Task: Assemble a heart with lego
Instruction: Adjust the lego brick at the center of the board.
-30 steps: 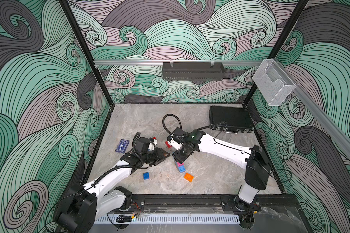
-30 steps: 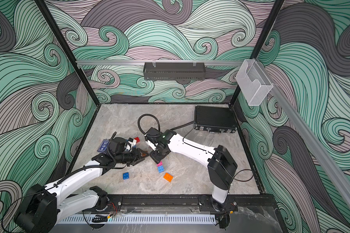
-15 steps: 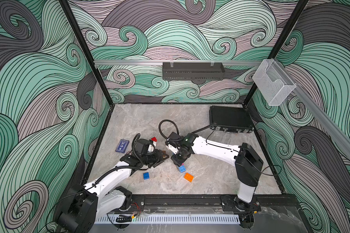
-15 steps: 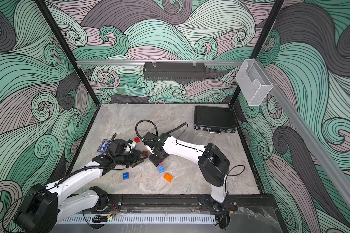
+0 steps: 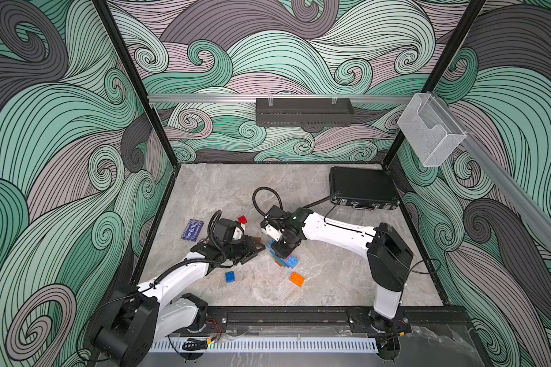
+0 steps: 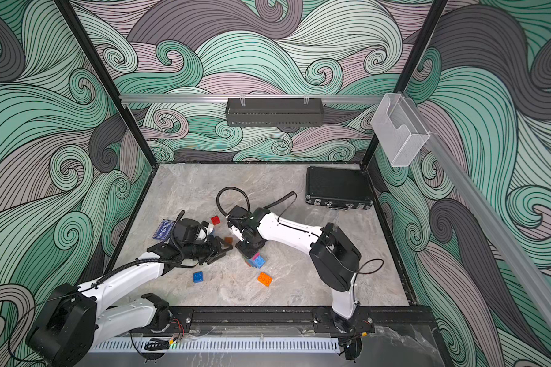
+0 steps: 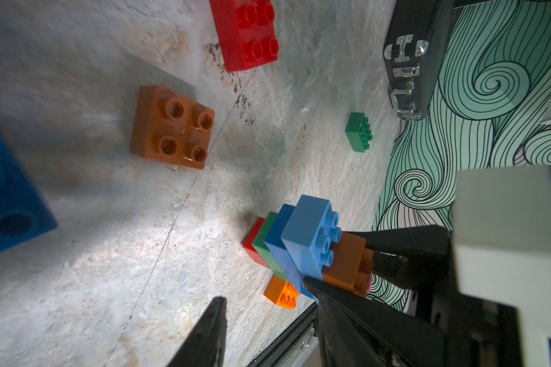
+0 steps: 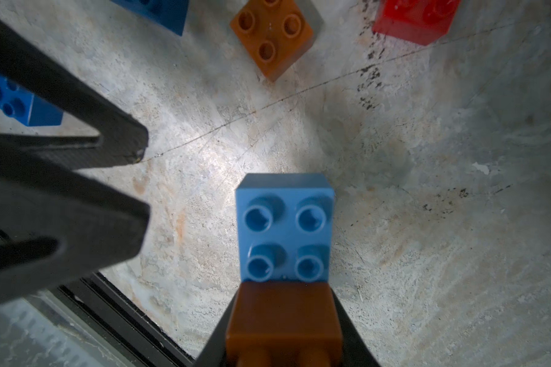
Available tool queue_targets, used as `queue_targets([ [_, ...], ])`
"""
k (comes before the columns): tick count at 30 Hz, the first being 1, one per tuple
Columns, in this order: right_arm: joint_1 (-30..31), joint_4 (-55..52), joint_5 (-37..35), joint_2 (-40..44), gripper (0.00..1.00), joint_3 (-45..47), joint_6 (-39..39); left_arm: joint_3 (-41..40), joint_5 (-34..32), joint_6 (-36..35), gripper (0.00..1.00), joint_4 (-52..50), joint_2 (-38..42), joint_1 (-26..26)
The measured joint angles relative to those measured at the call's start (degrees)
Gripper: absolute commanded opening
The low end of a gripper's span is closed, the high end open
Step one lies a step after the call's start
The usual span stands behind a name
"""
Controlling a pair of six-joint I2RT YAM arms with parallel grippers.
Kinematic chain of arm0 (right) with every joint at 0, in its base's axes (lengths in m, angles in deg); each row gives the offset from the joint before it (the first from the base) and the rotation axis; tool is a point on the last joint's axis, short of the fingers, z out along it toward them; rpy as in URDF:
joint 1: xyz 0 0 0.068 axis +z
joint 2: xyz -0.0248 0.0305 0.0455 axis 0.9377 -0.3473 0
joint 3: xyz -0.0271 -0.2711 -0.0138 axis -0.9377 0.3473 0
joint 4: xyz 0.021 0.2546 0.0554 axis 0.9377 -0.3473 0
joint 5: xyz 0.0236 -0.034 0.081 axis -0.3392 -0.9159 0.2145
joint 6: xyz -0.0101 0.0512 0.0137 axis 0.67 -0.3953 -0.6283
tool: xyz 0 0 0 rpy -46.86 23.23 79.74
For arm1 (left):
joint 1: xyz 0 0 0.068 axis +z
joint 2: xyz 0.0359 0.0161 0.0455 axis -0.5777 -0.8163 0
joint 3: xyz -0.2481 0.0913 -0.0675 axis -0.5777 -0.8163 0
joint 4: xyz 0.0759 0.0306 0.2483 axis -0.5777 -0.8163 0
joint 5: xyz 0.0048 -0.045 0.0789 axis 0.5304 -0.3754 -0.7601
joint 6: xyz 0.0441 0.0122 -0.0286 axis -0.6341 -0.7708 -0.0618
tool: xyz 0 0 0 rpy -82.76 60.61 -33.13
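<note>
two grippers low over mid bench [image 5: 331, 286]. right gripper [image 8: 283, 302] clamped on brown brick [image 8: 283, 321], which touches the top of the light blue brick [image 8: 285, 228] capping the brick stack [image 7: 277, 244]. left gripper [image 8: 143, 181] has jaws apart, empty, just beside the stack. orange brick [image 5: 297, 279] & dark blue brick [image 5: 230, 276] lie loose nearby.

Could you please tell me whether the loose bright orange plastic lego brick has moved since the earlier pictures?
No. The bright orange plastic lego brick lies where it was, with the same gap to the black front rail.
</note>
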Motion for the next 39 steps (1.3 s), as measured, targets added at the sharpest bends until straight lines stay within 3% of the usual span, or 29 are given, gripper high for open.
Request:
queue_targets([
  [12,-7.98,0.46,13.42,-3.76,0.6,0.87,6.1,0.26,0.2,-0.13,0.46,0.94,-5.38,0.35],
  [22,-12.98,0.76,18.12,-3.96,0.68,1.46,7.63,2.43,1.18,-1.16,0.46,1.42,-9.35,0.81],
  [30,-14.21,1.99,16.39,-2.71,0.67,4.02,6.93,2.43,1.44,-1.27,0.46,1.49,-9.09,0.98],
  [39,-4.2,5.09,2.25,9.77,0.72,10.54,-1.44,1.33,0.83,-1.55,0.46,0.02,-2.84,1.01],
])
